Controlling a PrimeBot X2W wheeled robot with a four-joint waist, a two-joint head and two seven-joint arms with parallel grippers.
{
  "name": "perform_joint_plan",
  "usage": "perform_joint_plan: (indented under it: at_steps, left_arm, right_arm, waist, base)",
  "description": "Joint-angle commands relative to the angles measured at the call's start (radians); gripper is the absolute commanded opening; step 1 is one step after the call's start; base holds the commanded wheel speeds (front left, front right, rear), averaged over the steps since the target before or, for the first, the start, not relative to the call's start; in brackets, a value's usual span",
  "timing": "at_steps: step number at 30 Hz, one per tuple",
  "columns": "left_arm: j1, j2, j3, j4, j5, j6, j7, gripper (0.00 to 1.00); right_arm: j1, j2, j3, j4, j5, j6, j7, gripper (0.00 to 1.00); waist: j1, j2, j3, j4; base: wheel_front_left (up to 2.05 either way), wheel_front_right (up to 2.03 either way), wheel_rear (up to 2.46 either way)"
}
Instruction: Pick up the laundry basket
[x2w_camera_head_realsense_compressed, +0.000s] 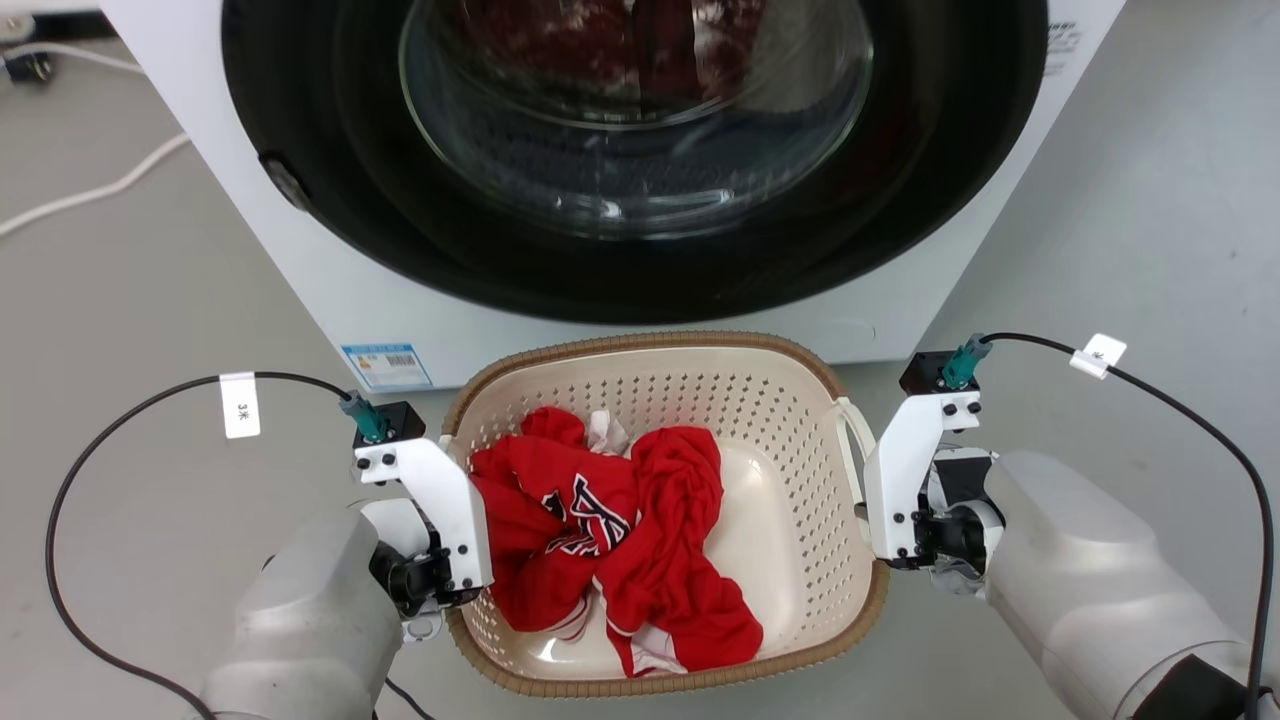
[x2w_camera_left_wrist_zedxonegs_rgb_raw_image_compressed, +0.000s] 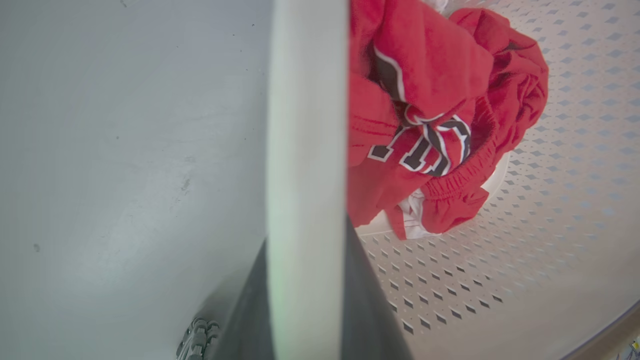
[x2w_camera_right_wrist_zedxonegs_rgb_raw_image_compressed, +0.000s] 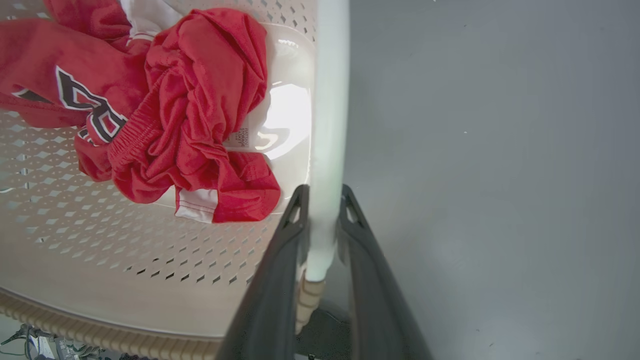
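The laundry basket (x2w_camera_head_realsense_compressed: 700, 392), cream-white and perforated with a brown woven-look rim, is being lifted just before the washer, holding crumpled red clothes (x2w_camera_head_realsense_compressed: 620, 530). My left gripper (x2w_camera_head_realsense_compressed: 462, 525) is at the basket's left side; in the left wrist view its dark fingers (x2w_camera_left_wrist_zedxonegs_rgb_raw_image_compressed: 367, 305) are closed around the white handle (x2w_camera_left_wrist_zedxonegs_rgb_raw_image_compressed: 306, 150). On the other side, my right gripper (x2w_camera_head_realsense_compressed: 880, 505) meets the right handle (x2w_camera_head_realsense_compressed: 852, 440). The right wrist view has both fingers (x2w_camera_right_wrist_zedxonegs_rgb_raw_image_compressed: 280, 280) pressed against that handle (x2w_camera_right_wrist_zedxonegs_rgb_raw_image_compressed: 327, 125). Red clothes (x2w_camera_left_wrist_zedxonegs_rgb_raw_image_compressed: 425, 115) (x2w_camera_right_wrist_zedxonegs_rgb_raw_image_compressed: 190, 115) lie inside the basket wall (x2w_camera_right_wrist_zedxonegs_rgb_raw_image_compressed: 100, 240).
A white front-loading washer (x2w_camera_head_realsense_compressed: 380, 300) with a dark round door (x2w_camera_head_realsense_compressed: 640, 110) stands right behind the basket. Black cables (x2w_camera_head_realsense_compressed: 110, 420) (x2w_camera_head_realsense_compressed: 1190, 410) loop from both wrists over the grey floor. A white cord (x2w_camera_head_realsense_compressed: 90, 195) lies at the far left.
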Motion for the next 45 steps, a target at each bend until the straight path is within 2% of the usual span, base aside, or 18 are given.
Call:
perform_joint_plan:
  at_steps: [1,18,32,45]
  left_arm:
    - [-0.004,-0.046,-0.005,-0.026,-0.019,-0.022,0.004,0.00]
    - [0.081,-0.041,-0.049,-0.011,-0.090,-0.022,0.075,0.00]
    - [0.136,-0.039,-0.081,-0.019,-0.134,-0.022,0.094,0.00]
    - [0.145,-0.036,-0.102,-0.022,-0.166,-0.022,0.075,0.00]
  right_arm:
    - [0.012,0.053,0.005,-0.016,0.014,0.015,0.014,0.00]
    - [0.078,0.063,0.004,0.034,0.047,0.015,0.178,0.00]
    - [0.126,0.071,-0.020,0.038,0.041,0.015,0.258,0.00]
    - [0.127,0.071,-0.054,0.039,-0.005,0.015,0.284,0.00]
  waist:
    - [0.0002,-0.0001,-0.036,0.001]
    - [0.0002,-0.0001,-0.187,0.011]
    - [0.0002,-0.0001,-0.210,0.008]
    - [0.0002,-0.0001,-0.213,0.006]
  base:
    - [0.00,0.00,0.00]
    - [0.00,0.00,0.00]
    - [0.00,0.00,0.00]
    - [0.00,0.00,0.00]
